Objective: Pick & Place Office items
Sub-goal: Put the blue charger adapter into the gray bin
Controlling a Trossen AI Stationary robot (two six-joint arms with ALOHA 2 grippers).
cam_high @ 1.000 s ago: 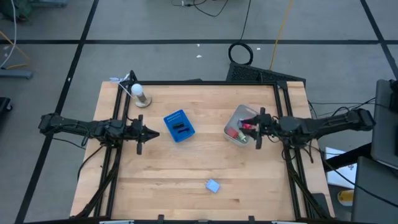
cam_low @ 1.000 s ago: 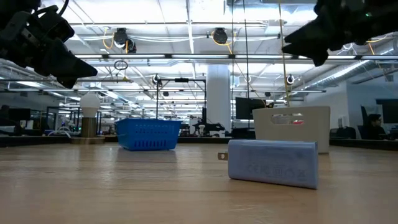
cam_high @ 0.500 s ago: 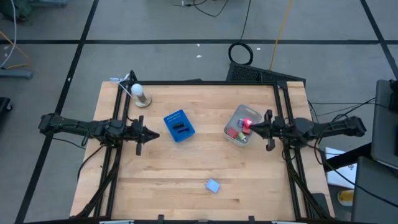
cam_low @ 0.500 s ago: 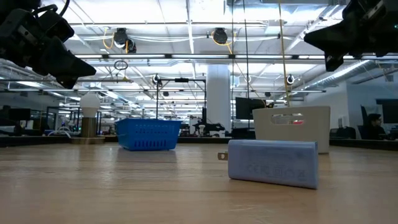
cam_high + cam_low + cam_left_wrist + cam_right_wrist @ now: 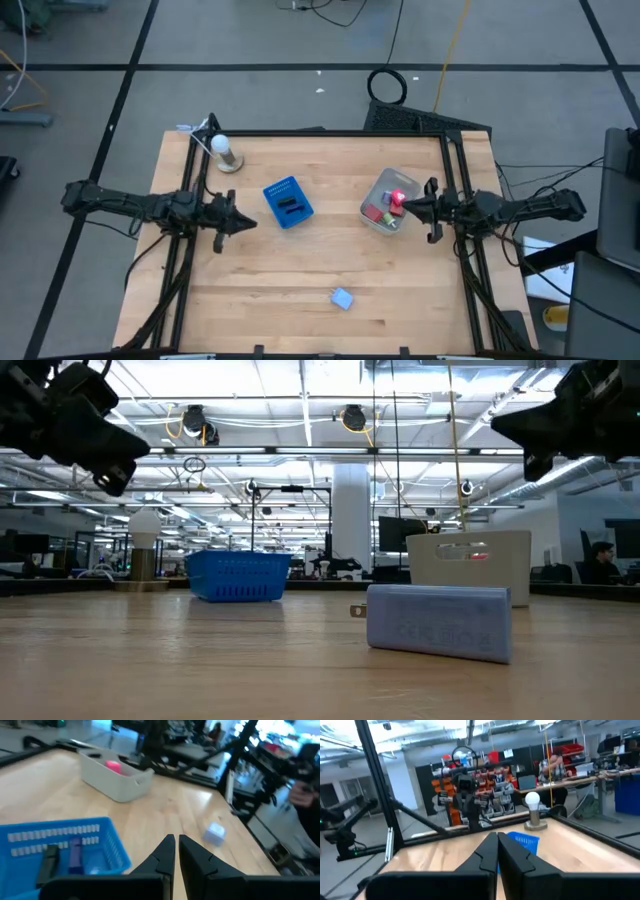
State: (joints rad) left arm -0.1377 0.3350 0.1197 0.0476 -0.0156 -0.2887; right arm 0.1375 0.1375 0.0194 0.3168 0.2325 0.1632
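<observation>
No readable writing anywhere. Right gripper (image 5: pixel 405 207) is hovering pinched closed, empty, at the clear tub's (image 5: pixel 374 215) right edge; left gripper (image 5: pixel 250 222) is moving, closed, beside the blue tray (image 5: pixel 275 193).

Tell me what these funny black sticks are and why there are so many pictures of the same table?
Those sticks are two robot arms. Each ends in a pincher, like two fingers. The left gripper and the right gripper are both pinched shut and hold nothing.

One picture looks straight down from above. One looks across the table from its top. The other two come from little cameras on each arm's wrist.

On the wooden table sits a blue tray with a few dark pieces inside, a clear tub holding small red and pink pieces, a light blue block lying alone near the front edge, and a white bulb on a stand in a corner.
</observation>
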